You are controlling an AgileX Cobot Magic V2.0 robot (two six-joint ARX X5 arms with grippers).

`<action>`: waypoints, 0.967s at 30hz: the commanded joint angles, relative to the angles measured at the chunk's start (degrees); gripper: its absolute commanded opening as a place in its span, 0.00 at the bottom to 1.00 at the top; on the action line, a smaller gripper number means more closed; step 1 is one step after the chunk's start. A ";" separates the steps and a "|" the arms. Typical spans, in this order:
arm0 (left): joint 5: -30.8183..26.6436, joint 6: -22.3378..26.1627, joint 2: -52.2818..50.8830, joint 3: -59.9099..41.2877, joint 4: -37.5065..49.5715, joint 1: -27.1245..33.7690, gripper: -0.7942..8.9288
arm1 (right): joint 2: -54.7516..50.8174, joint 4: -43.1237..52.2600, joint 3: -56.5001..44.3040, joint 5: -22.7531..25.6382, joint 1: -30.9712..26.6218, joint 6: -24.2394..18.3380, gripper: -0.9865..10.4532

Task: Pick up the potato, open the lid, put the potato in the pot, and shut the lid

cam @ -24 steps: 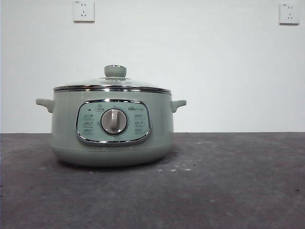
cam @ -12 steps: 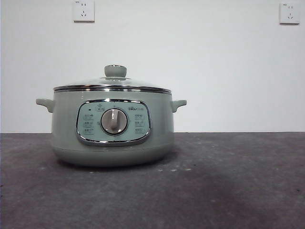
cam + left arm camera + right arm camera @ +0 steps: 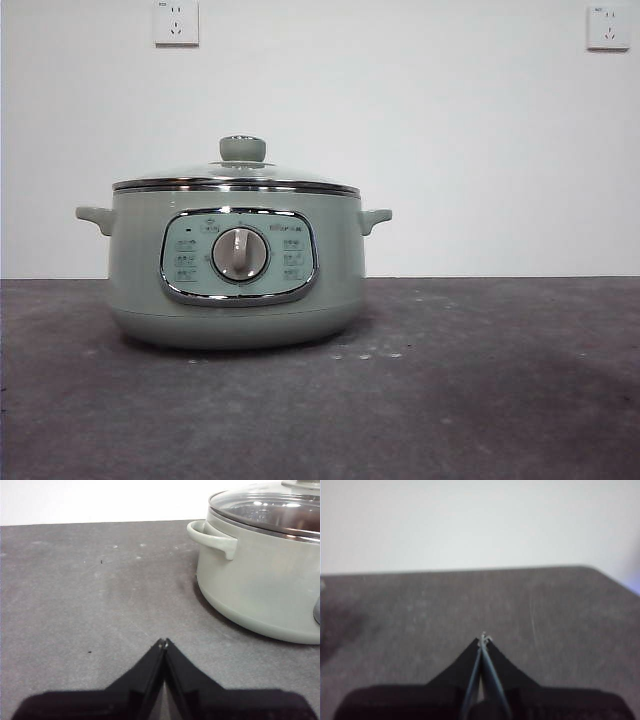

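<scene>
The sage-green pot (image 3: 235,265) stands left of centre on the dark table in the front view. The glass lid (image 3: 236,180) sits closed on it, its green knob (image 3: 242,148) on top. The pot (image 3: 260,590) and the lid (image 3: 270,510) also show in the left wrist view. My left gripper (image 3: 163,642) is shut and empty, low over the table beside the pot's side handle (image 3: 212,537). My right gripper (image 3: 483,637) is shut and empty over bare table, away from the pot. The potato is out of view.
The dark grey table (image 3: 480,400) runs to a white wall with two power sockets (image 3: 176,22) high up. The right wrist view shows the table's far edge and a rounded corner (image 3: 592,570).
</scene>
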 commanded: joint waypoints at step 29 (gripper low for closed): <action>0.04 -0.28 0.22 -0.48 0.39 0.20 0.08 | -1.68 -7.41 -2.29 -0.50 0.02 1.68 0.09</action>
